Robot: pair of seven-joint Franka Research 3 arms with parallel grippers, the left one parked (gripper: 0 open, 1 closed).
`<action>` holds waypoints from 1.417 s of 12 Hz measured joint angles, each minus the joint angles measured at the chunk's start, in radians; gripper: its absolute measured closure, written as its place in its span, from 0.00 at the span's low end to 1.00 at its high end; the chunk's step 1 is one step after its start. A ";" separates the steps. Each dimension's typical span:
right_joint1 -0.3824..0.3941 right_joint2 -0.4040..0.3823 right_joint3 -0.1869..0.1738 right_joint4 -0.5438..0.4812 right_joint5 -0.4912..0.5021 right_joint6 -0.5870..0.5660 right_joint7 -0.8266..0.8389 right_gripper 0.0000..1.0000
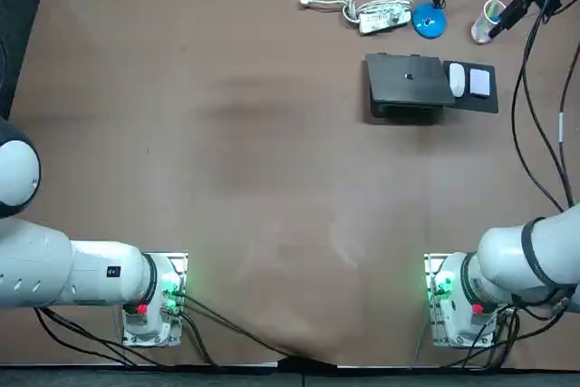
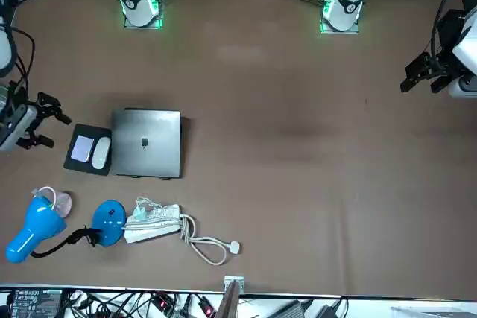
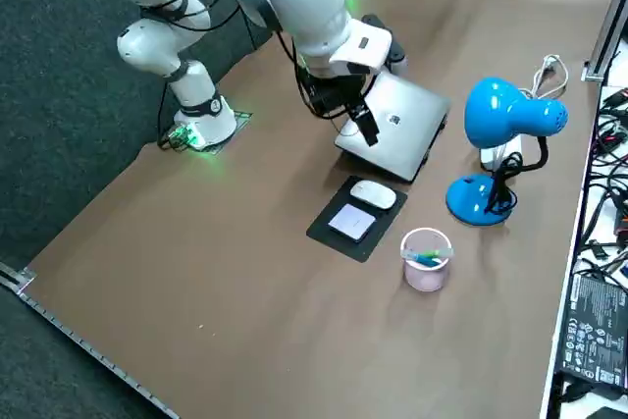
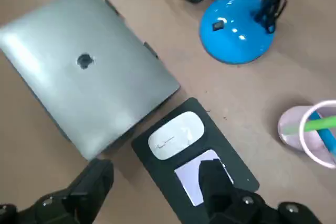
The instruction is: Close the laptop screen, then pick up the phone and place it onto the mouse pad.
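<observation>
Silver-grey and shut flat, the aluminium laptop (image 4: 84, 87) suggests your first step is done. The pale rectangular phone (image 4: 188, 181) already lies on the black rectangular mouse pad (image 4: 233, 169), under the spread, empty fingers of the right gripper (image 4: 157, 174), beside the white oval mouse (image 4: 176, 135). Only the retreat seems left. Room is open upward, while the blue round lamp base (image 4: 236, 27) and pink plastic cup (image 4: 310, 135) stand beyond the fingertips.

Even light; soft sheen on laptop (image 4: 86, 77) near tool (image 4: 156, 167)
</observation>
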 joint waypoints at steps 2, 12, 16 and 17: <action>0.005 0.001 0.000 0.050 0.000 -0.043 0.095 0.00; 0.118 -0.002 0.003 0.366 -0.171 -0.341 0.544 0.00; 0.181 -0.017 -0.001 0.401 -0.192 -0.399 0.800 0.00; 0.204 -0.026 -0.005 0.402 -0.203 -0.408 0.866 0.00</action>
